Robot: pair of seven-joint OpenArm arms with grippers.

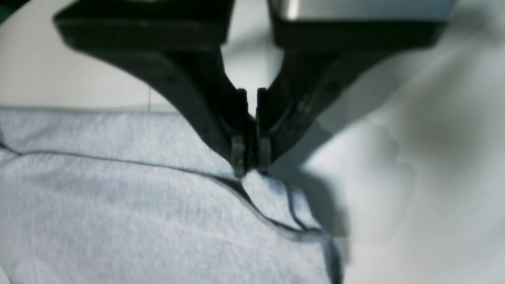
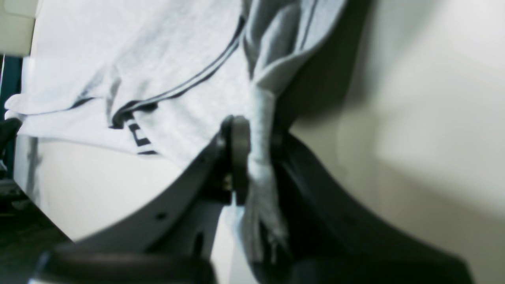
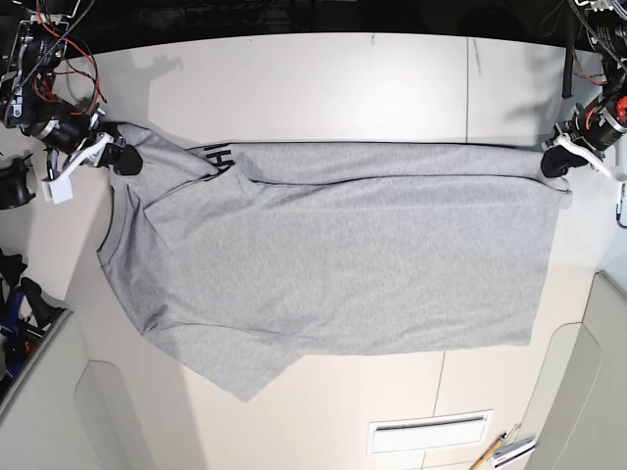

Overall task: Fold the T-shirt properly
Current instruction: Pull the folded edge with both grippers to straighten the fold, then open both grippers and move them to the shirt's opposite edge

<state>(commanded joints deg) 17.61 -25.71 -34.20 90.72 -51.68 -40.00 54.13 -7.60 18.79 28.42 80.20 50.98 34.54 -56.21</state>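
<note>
The grey T-shirt [image 3: 343, 264] lies spread on the desk [image 3: 343, 49], with its top edge folded over. The left fingers [image 1: 252, 169] are pinched on one corner of it. The right fingers [image 2: 258, 157] are clamped on a bunched bit at the other end. Black marks peek out near the fold.

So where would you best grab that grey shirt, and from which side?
Probably by the two ends of the far edge of the shirt, coming from beyond it. That edge runs nearly straight there, and the left gripper and right gripper already pinch its ends.
</note>
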